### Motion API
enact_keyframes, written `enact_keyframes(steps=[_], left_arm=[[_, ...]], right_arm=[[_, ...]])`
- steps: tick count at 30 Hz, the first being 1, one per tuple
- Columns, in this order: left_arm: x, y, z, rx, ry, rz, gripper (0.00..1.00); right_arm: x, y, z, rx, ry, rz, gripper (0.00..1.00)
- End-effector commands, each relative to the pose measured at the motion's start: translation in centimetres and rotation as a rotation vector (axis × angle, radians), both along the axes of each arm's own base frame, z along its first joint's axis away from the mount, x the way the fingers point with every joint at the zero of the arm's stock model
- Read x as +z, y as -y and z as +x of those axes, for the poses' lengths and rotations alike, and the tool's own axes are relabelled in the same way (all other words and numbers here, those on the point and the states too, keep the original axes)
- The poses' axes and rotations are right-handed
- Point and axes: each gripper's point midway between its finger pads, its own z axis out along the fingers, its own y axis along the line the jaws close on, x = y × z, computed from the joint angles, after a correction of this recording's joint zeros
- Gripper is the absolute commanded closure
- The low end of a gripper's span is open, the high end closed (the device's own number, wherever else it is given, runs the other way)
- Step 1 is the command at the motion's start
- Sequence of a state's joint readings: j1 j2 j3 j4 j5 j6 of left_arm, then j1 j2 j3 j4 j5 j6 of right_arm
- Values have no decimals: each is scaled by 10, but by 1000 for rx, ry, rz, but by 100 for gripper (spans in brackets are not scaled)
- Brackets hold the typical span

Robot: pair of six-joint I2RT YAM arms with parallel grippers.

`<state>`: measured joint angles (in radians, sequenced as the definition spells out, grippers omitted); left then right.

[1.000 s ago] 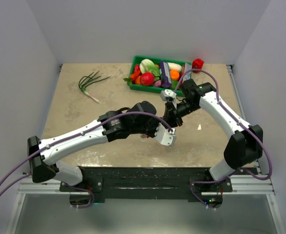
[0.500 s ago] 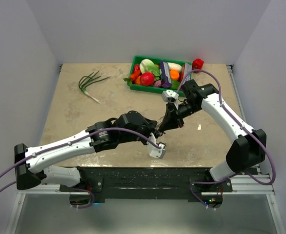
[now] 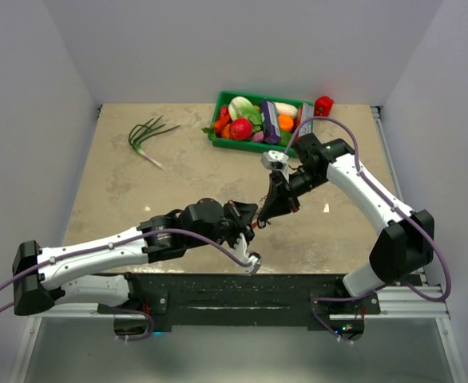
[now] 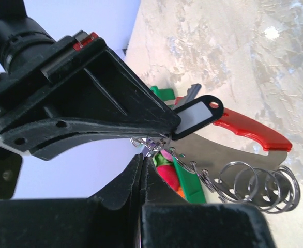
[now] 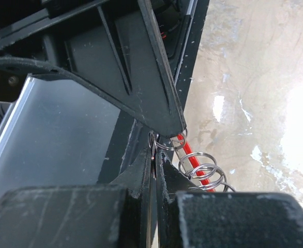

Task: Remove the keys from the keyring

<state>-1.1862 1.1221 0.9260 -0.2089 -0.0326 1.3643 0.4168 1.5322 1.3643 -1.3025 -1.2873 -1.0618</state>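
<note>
The keyring (image 4: 150,143) is a small silvery ring held in the air between both grippers. From it hang a red curved tag (image 4: 255,130), a black tag with a white label (image 4: 198,112) and several silvery rings (image 4: 260,182). One grey key (image 4: 192,92) pokes out behind the black tag; the other keys are hidden. My left gripper (image 4: 142,156) is shut with its tips on the ring. My right gripper (image 5: 154,155) is shut on a thin edge of the same ring (image 5: 166,144). In the top view the left gripper (image 3: 248,224) and right gripper (image 3: 263,215) meet tip to tip over the table's near middle.
A green basket (image 3: 218,137) of vegetables stands at the back right, with a red pepper (image 3: 323,104) beside it. Green onions (image 3: 148,134) lie at the back left. The table's black front rail (image 3: 242,281) runs just below the grippers.
Both grippers have stayed about where they were, still pinching the bunch. The left gripper has turned in place.
</note>
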Motion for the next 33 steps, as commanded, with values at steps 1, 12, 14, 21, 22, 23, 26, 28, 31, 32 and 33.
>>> enact_keyframes(steps=[1, 12, 14, 21, 22, 23, 26, 28, 31, 32, 33], left_arm=[[21, 1, 9, 35, 117, -66, 100], [8, -3, -6, -43, 247, -82, 100], [6, -6, -8, -51, 264, -80, 100], [4, -6, -13, -71, 289, -106, 100], [3, -6, -13, -71, 290, -104, 100], [2, -5, -14, -75, 292, -103, 100], [-1, -5, -16, -81, 297, -98, 100], [-1, -5, -17, -82, 298, -98, 100], [-2, -4, -18, -85, 299, -101, 100], [-1, -4, -18, -83, 302, -104, 100], [-2, -4, -18, -83, 302, -104, 100]], right_arm=[[17, -3, -22, 16, -96, 11, 100], [16, -3, -26, 18, -131, 20, 100], [16, -3, -26, 18, -130, 20, 100], [14, -7, -19, 2, -151, 14, 100], [13, -8, -18, 2, -175, 14, 100], [15, -9, -16, 2, -174, 18, 100], [18, -10, -16, 13, -173, 4, 100], [17, -12, -20, 36, -140, -11, 100], [14, -15, -16, 7, -106, -43, 100], [13, -13, -19, -11, -96, -47, 100], [6, -12, -14, -47, -72, -86, 100]])
